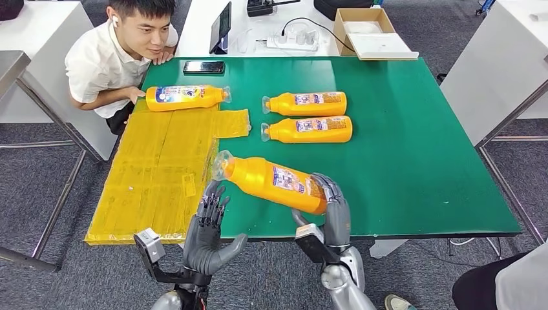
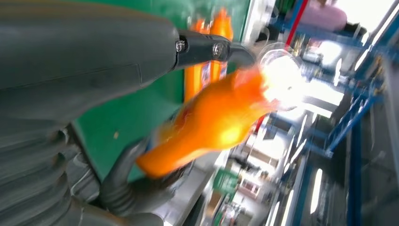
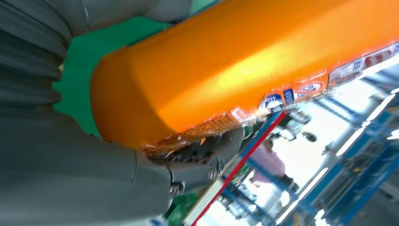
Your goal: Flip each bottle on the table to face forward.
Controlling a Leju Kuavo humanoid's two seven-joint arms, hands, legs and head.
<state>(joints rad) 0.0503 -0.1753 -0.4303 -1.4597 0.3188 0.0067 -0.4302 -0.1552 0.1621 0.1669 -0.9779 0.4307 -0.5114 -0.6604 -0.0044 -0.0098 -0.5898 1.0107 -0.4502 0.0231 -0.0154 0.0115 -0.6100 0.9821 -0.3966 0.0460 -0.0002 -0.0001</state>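
Gripping the near bottle (image 1: 274, 183) by its base, the right hand (image 1: 331, 205) lifts it; left hand (image 1: 210, 229) fingers spread, empty. Beyond it, three bottles (image 1: 307, 103) lie, apparently labels up.

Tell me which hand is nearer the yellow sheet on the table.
Left. The left hand hovers open at the yellow sheet's near corner; the right hand grips the bottle's base, farther off.
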